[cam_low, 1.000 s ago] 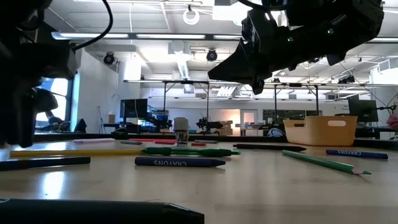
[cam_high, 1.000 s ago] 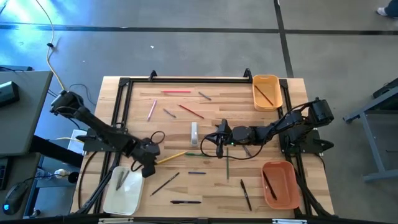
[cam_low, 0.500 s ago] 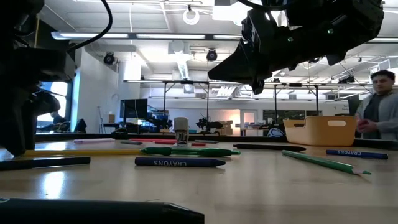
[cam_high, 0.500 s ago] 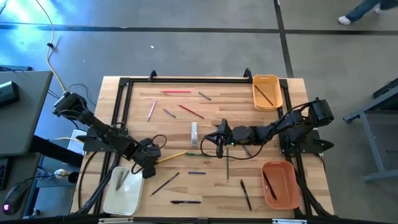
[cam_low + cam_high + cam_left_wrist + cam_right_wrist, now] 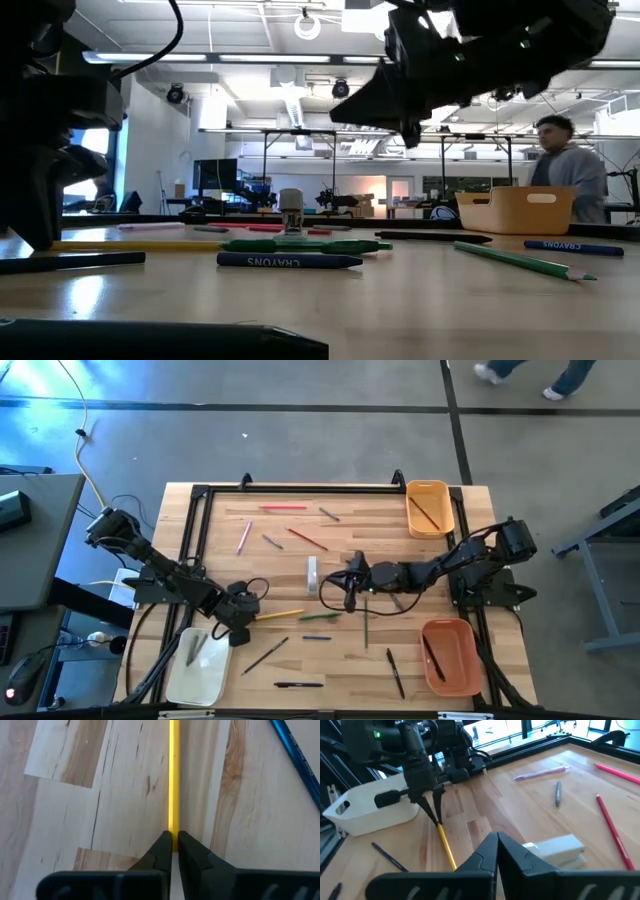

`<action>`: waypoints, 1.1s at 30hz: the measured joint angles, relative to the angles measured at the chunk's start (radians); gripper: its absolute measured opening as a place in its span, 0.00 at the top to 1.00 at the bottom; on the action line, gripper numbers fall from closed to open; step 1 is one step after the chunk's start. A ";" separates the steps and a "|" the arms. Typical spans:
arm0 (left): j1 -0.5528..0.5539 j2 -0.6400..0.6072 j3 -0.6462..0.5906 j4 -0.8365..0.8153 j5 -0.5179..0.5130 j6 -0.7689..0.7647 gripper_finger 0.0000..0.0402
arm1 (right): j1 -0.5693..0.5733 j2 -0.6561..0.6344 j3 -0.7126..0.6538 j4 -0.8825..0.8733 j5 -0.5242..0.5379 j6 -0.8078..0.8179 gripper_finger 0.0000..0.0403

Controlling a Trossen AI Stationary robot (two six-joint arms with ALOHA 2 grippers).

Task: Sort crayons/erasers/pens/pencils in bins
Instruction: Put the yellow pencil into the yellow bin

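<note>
Two grippers at mid-table, a few items between. Left gripper (image 5: 243, 616) pinching the end of a yellow pencil (image 5: 280, 614), beside the cream bin (image 5: 200, 670) at 7 o'clock. Right gripper (image 5: 350, 595) pressed together, empty, above a green pencil (image 5: 318, 617); white eraser (image 5: 312, 573) adjacent. Orange bins (image 5: 450, 657) at 3 o'clock.

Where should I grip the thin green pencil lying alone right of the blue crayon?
Grip the thin green pencil at mid-length from straight above, fingers across its thin shaft: it lies flat on the wooden table, clear space either side. The right gripper hovers nearest.
</note>
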 joint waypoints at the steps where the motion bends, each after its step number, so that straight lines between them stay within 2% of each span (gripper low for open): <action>1: -0.003 -0.001 0.000 0.000 -0.009 -0.001 0.99 | 0.004 0.000 0.025 -0.037 0.001 -0.003 1.00; 6: -0.008 0.000 -0.002 0.026 -0.040 0.000 1.00 | 0.025 0.000 0.168 -0.308 0.000 -0.021 1.00; 10: -0.008 0.000 -0.003 0.046 -0.063 0.009 1.00 | 0.036 0.000 0.221 -0.423 -0.004 -0.021 0.95; 16: -0.008 0.002 -0.004 0.104 -0.076 0.026 1.00 | 0.069 0.001 0.223 -0.450 -0.050 0.006 0.77; 21: -0.003 0.002 -0.004 0.140 -0.097 0.037 1.00 | 0.096 0.063 0.223 -0.429 -0.061 0.011 0.66; 29: 0.005 0.001 -0.004 0.186 -0.120 0.037 1.00 | 0.094 0.179 0.224 -0.381 -0.081 0.050 0.63; 33: 0.023 0.000 -0.004 0.214 -0.126 0.038 1.00 | 0.087 0.220 0.225 -0.342 -0.130 0.051 0.63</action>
